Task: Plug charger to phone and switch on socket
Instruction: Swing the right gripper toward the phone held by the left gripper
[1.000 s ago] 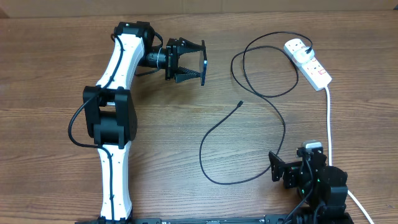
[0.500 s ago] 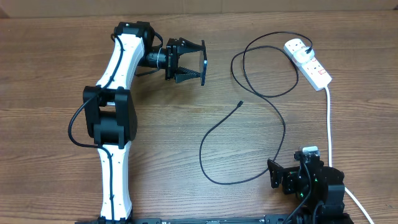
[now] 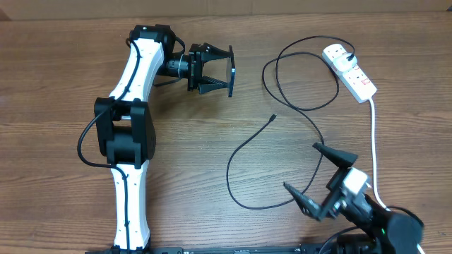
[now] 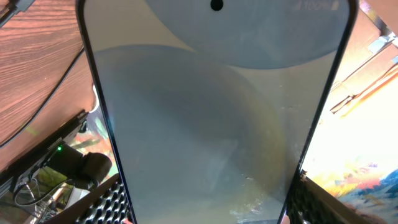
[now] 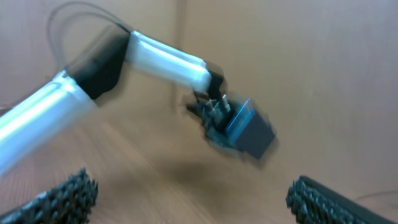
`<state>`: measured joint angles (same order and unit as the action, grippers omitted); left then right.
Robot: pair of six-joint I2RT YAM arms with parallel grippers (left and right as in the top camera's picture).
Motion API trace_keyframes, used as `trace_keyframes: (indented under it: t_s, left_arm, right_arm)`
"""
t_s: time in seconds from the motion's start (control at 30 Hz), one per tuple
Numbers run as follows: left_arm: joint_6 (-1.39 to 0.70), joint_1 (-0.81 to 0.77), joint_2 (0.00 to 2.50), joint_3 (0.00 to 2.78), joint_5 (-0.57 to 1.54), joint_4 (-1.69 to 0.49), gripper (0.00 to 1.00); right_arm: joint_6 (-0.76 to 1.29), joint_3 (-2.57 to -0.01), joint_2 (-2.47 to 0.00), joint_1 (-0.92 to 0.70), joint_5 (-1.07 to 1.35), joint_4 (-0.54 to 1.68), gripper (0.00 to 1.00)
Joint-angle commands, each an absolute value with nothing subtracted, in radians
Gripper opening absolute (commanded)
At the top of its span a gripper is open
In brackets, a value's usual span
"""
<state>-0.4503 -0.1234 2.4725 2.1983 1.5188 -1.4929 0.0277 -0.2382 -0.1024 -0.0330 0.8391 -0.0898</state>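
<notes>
wood-grain table (image 3: 56, 141) below me. my left gripper (image 3: 227, 72) is clamped on the phone (image 3: 232, 73), held on edge at 11 o'clock. my right gripper (image 3: 318, 176) gapes wide at 5 o'clock. the charger (image 3: 227, 171) loops across the middle, tip free on the wood, its plug on the socket (image 3: 359, 76) at 2 o'clock.

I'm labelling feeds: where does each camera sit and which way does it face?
Overhead: above the table, looking straight down; both arms show.
Left wrist: on the left end effector, facing the gripped phone; pads at lower corners.
Right wrist: blurred, faces the left arm across the table; own fingers below.
Shared: all show the phone.
</notes>
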Motion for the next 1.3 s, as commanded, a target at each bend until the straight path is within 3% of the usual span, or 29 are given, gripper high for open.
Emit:
trace_keyframes:
  t_s: [0.0,0.17,0.33,0.5,0.63,0.73,0.8,1.0,1.1,1.17,1.27]
  left_arm:
    - [-0.456,-0.118,2.478,2.226,1.579,-1.492,0.63]
    - [-0.457,-0.118,2.478,2.226,1.579,-1.492,0.62]
    - [-0.456,-0.118,2.478,2.226,1.578,-1.492,0.62]
    - [-0.457,-0.118,2.478,2.226,1.579,-1.492,0.61]
    - [-0.457,-0.118,2.478,2.226,1.579,-1.492,0.61]
    - [-0.457,-0.118,2.478,2.226,1.578,-1.492,0.61]
    - [-0.457,-0.118,2.478,2.226,1.578,-1.492,0.61]
    - [-0.457,-0.118,2.478,2.226,1.56,-1.492,0.62]
    - [-0.457,-0.118,2.478,2.226,1.56,-1.492,0.62]
    - [-0.457,-0.119,2.478,2.226,1.554,-1.492,0.61]
    - [-0.48,-0.126,2.478,2.226,1.51,-1.492,0.61]
  right_arm:
    - [0.227,-0.255,-0.099,-0.031,0.867,-0.34,1.0]
    - [0.223,-0.397,-0.132,-0.031,0.719,-0.302,1.0]
    - [0.14,-0.643,-0.257,-0.031,0.585,-0.066,1.0]
    - [-0.035,-1.08,-0.558,-0.031,0.481,0.504,1.0]
    - [-0.061,-1.427,-0.852,-0.031,0.428,0.982,1.0]
    - [-0.052,-1.56,-1.024,-0.033,0.508,1.16,1.0]
    - [-0.035,-1.573,-1.105,-0.033,0.704,1.231,1.0]
    - [-0.023,-1.572,-1.308,-0.057,0.826,1.289,1.0]
    - [0.083,-1.574,-1.373,-0.148,0.581,1.29,1.0]
    - [0.216,-1.585,-1.42,-0.262,0.244,1.305,1.0]
    - [0.312,-1.612,-1.478,-0.376,0.077,1.282,1.0]
